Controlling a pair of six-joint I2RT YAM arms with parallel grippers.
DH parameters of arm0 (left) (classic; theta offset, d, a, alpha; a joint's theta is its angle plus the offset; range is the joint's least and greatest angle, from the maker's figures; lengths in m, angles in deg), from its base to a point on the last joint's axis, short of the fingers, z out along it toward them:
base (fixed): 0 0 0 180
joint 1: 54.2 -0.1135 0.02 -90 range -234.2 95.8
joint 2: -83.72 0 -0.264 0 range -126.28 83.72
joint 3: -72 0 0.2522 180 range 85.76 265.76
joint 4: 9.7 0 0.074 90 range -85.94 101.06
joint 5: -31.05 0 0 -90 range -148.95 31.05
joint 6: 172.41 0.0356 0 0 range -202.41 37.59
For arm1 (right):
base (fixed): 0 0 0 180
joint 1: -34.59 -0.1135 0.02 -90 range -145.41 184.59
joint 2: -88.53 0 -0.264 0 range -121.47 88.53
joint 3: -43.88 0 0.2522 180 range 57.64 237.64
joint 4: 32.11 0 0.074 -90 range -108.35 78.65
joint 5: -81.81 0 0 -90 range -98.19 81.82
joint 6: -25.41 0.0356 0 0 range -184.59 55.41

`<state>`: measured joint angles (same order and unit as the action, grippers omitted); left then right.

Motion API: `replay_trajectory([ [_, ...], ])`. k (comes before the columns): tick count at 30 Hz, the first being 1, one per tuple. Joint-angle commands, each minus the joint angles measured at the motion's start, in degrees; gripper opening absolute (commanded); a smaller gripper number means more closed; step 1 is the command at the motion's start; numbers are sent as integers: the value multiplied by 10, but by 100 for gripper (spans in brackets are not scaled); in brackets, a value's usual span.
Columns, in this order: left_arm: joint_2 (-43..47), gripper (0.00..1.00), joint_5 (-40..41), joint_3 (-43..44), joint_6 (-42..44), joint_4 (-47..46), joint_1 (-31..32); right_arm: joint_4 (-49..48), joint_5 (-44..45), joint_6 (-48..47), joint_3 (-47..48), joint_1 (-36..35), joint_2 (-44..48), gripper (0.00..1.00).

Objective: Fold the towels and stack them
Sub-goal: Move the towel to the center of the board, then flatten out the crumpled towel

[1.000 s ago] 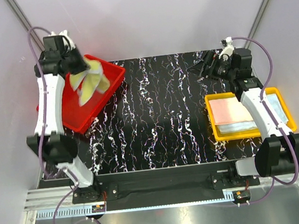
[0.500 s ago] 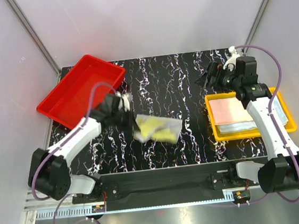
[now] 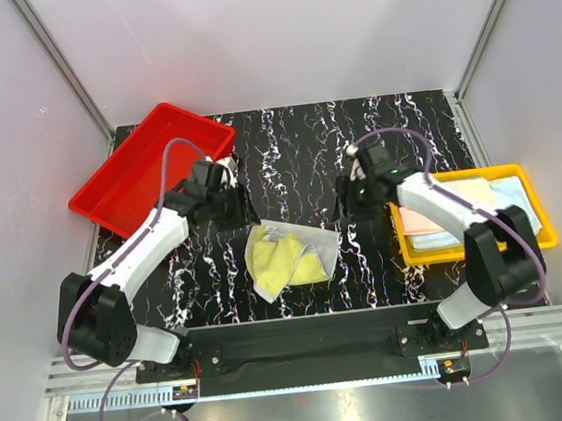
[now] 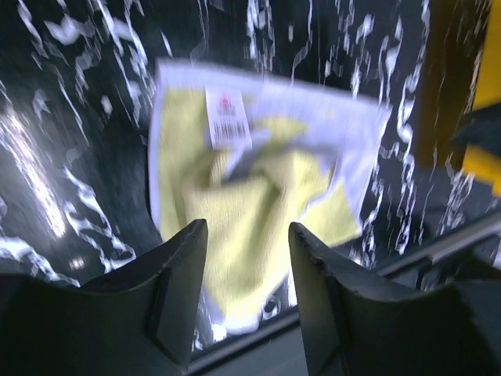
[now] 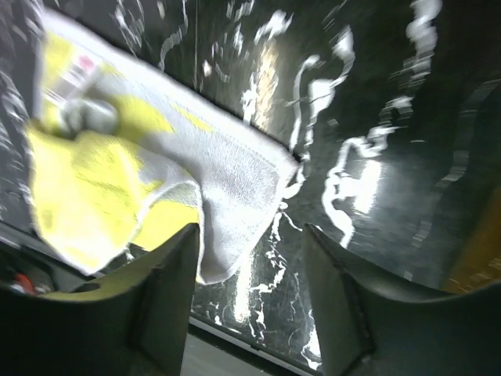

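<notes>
Top view only: both arms reach in low over the black marbled table (image 3: pixel 295 149). The left gripper (image 3: pixel 232 208) and right gripper (image 3: pixel 350 201) are well apart. The yellow-green towel (image 3: pixel 286 258) lies crumpled between them, nearer the tips than the bases. The yellow tray (image 3: pixel 476 248) is just outboard of the right forearm. It holds a folded pink towel (image 3: pixel 415 222) on a pale blue towel (image 3: pixel 445 238). The red tray (image 3: pixel 146 169) is behind the left wrist.

Left wrist only: the white tag (image 4: pixel 227 117) with a barcode sits on the towel's far edge. The towel (image 4: pixel 258 188) lies just past the fingertips with mostly yellow showing. The left gripper (image 4: pixel 244 235) is spread and empty.

Right wrist: the right gripper (image 5: pixel 252 235) is also spread with nothing between its fingers. The towel (image 5: pixel 141 172) sits ahead and to one side.

Both wrist views are motion-blurred, so the folds are hard to read. The right arm covers part of the tray stack, so I can't tell the towel count there. The towel's near edge is cut off behind the left fingers (image 4: pixel 176 290).
</notes>
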<state>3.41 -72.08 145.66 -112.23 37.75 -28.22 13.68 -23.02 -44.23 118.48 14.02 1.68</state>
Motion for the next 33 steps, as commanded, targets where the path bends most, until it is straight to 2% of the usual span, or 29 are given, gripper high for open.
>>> replay_trajectory([
  [1,-48,50,21,29,17,-7,-31,-36,39,11,-16,-47,-37,60],
  [2,-74,50,14,42,19,-10,-37,-42,45,11,-19,-55,-52,57],
  [7,-168,49,8,99,42,-12,-57,-65,79,-10,-21,-95,-96,57],
  [16,-272,46,15,145,64,-56,-57,-91,114,-13,-30,-97,-132,55],
  [28,-320,46,23,162,84,-48,-50,-86,144,-15,-27,-97,-127,54],
  [33,-328,46,56,158,86,-26,-35,-100,139,-4,-46,-98,-129,53],
])
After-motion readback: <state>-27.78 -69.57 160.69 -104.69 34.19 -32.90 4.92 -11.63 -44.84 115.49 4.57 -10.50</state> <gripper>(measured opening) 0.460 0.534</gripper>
